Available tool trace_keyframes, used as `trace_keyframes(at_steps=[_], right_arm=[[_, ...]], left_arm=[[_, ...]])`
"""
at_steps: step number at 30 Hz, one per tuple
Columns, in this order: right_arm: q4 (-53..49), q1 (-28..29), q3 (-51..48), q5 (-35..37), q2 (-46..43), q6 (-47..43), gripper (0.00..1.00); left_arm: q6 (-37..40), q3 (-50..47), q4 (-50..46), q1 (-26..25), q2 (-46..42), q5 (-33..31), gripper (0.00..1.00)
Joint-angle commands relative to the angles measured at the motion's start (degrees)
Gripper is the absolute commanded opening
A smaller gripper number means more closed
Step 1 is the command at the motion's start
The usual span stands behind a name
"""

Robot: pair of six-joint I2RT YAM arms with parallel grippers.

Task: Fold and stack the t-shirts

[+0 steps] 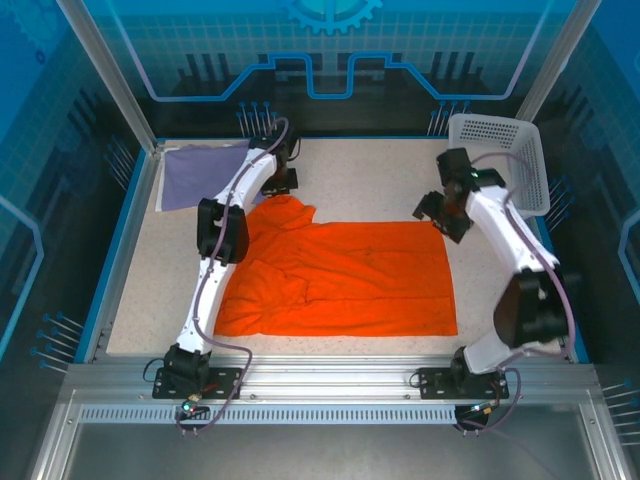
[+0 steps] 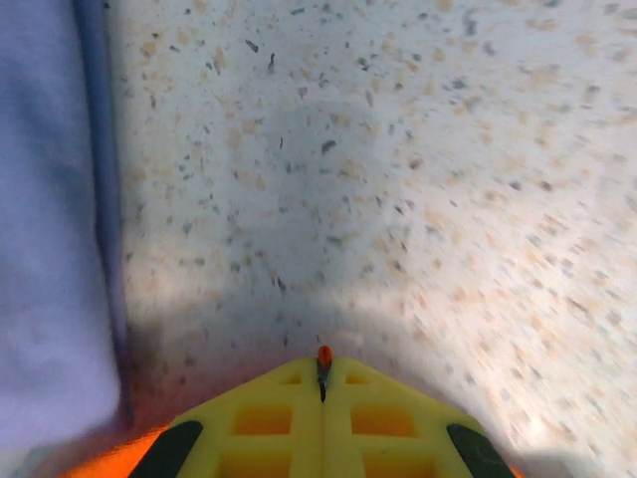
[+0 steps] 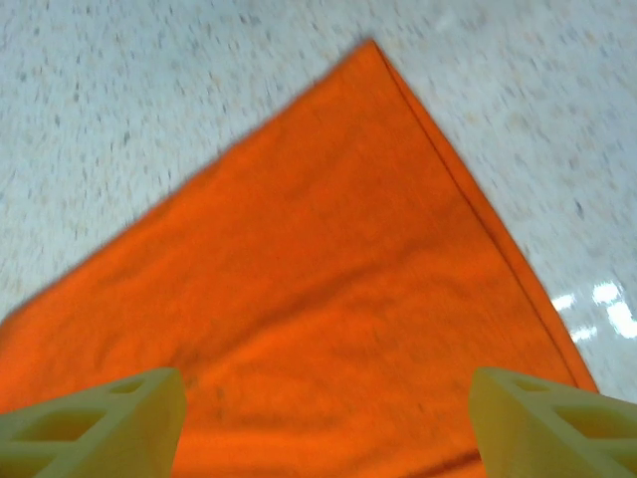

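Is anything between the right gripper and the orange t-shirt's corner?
Nothing visible does. The right gripper hangs open over the orange t-shirt, whose corner lies bare beneath it; the white basket stands apart, farther back.

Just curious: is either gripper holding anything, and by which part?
The left gripper is shut on the orange t-shirt, pinching a sliver at its far left edge. The right gripper is open above the far right corner, holding nothing.

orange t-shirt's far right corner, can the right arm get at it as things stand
Probably yes: the right gripper hangs open over the orange t-shirt by that corner, with nothing between them; the white basket stands clear to the side.
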Motion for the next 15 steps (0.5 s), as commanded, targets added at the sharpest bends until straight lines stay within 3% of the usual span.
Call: trace_keyframes(at_steps=[1, 6, 15], right_arm=[[1.6, 2.2, 6.8, 6.7, 9.2, 4.9, 0.72], [1.5, 0.4, 13.2, 8.2, 21.7, 13.8, 0.69], [6.8, -4.4, 15.4, 4.0, 29.5, 19.3, 0.62]], left_arm=[[-1.1, -1.6, -1.7, -0.5, -7.9, 2.5, 0.0], [-1.0, -5.4, -2.6, -0.5, -13.1, 4.2, 0.0], [-1.2, -17.1, -0.6, -0.7, -25.3, 6.4, 0.0]])
